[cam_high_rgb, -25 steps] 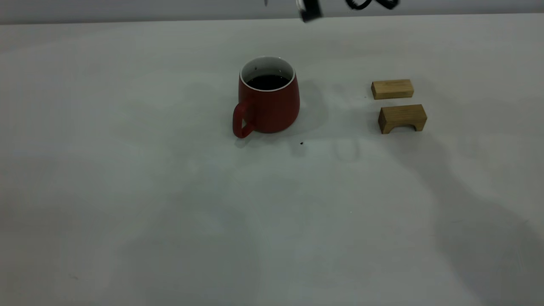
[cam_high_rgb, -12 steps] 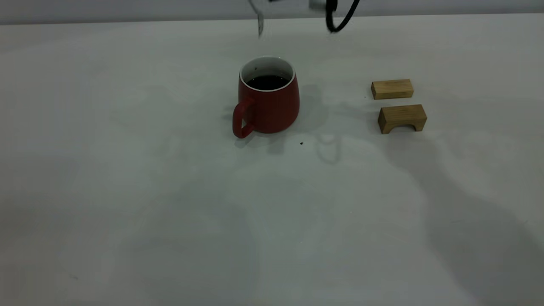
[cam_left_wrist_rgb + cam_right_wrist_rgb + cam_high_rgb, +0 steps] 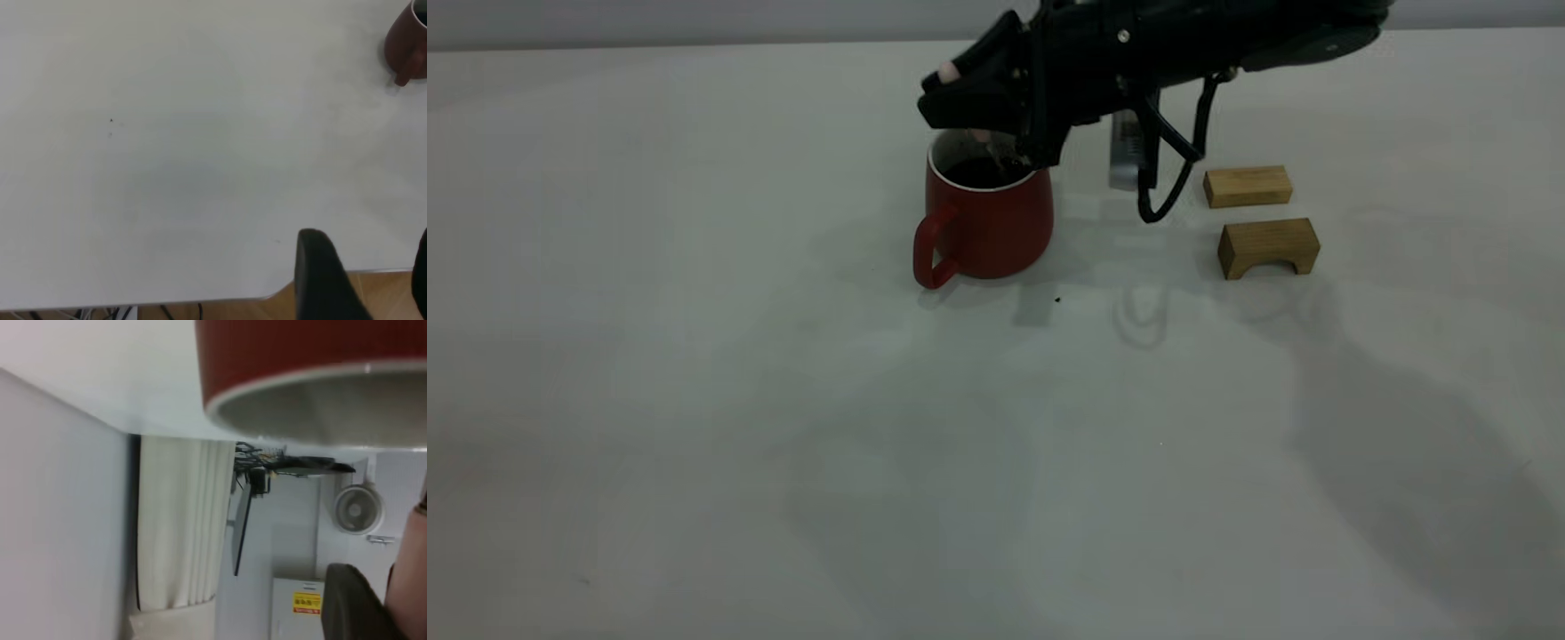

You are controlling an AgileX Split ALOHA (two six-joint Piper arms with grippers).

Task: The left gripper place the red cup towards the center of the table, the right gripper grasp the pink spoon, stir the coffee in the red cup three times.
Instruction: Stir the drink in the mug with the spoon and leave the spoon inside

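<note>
Dark red matte mug (image 3: 990,222) stands mid-table (image 3: 694,400), and my right claw (image 3: 996,133), clenched on the pale pink-handled spoon (image 3: 951,71) above its coffee (image 3: 983,173), should, I judge, circle gently, clear of the rim.

Two tan wooden blocks lie close together, one behind the other without touching. The far one is a plain rectangular block (image 3: 1248,186) lying flat. The near one is an arch-shaped block (image 3: 1268,247) standing on its two feet with the cutout facing down. A tiny dark speck (image 3: 1058,300) marks the surface. The right wrist view shows a white curtain (image 3: 179,523), a round fan (image 3: 359,510) and a yellow label (image 3: 305,603) on a pale cabinet.
</note>
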